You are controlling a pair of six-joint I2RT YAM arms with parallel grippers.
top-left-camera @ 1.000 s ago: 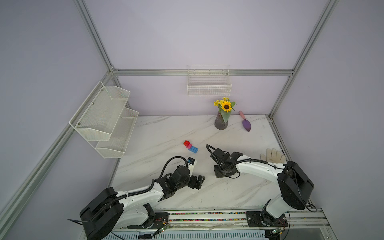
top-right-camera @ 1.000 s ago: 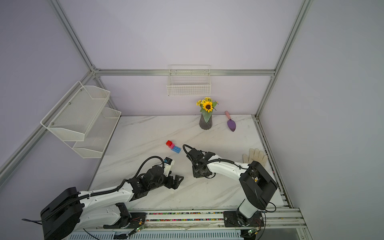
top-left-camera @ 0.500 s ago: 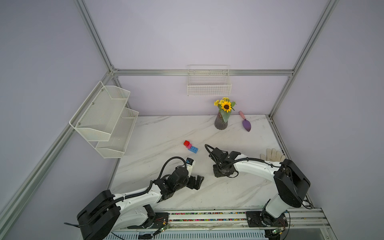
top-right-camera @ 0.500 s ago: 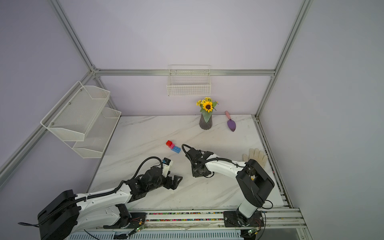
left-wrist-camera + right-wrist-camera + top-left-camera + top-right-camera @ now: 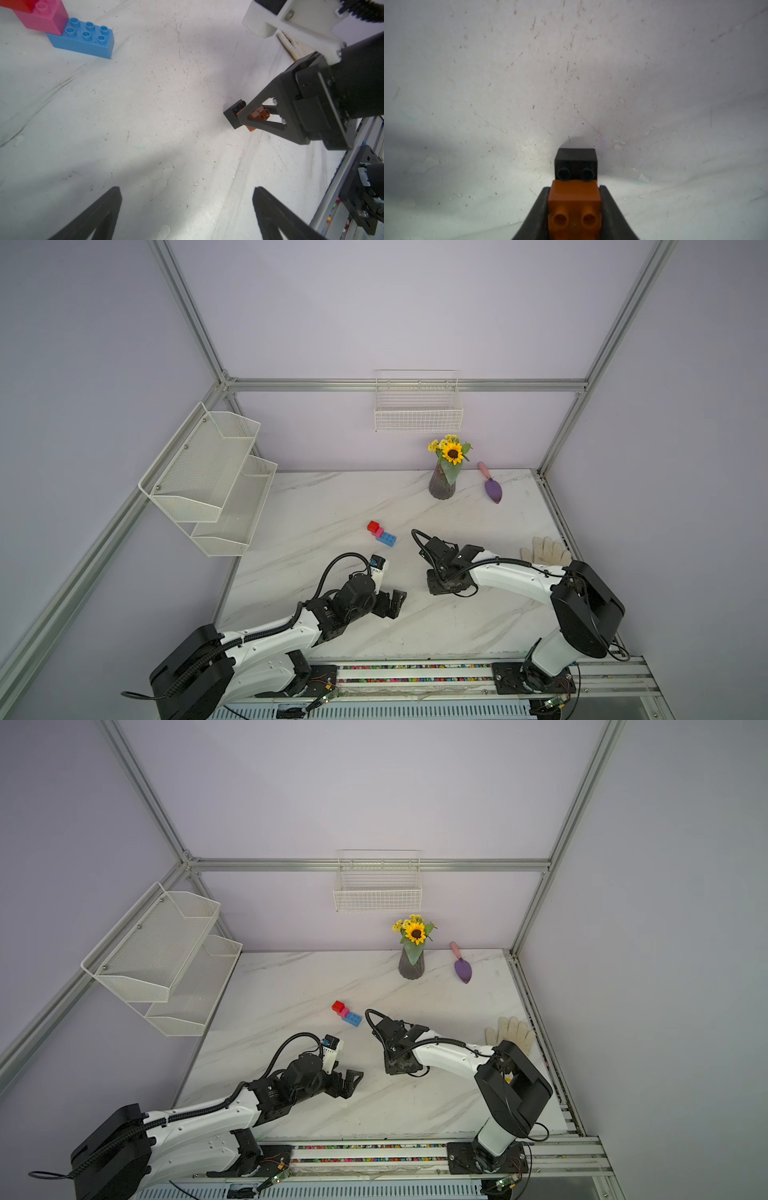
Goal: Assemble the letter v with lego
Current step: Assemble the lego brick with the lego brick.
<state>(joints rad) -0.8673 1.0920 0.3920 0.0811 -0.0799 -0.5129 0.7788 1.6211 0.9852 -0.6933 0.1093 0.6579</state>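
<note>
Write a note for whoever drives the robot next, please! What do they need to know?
Left gripper: open, empty, above the table.
Right gripper: shut on the orange brick, which is joined in a step with the black brick, low by the table.
Red brick, pink brick and blue brick stand joined in steps farther back.
Done: one arm of the V and its point.
Left: probably bring the orange-black pair over and join it to the blue brick's free end.
</note>
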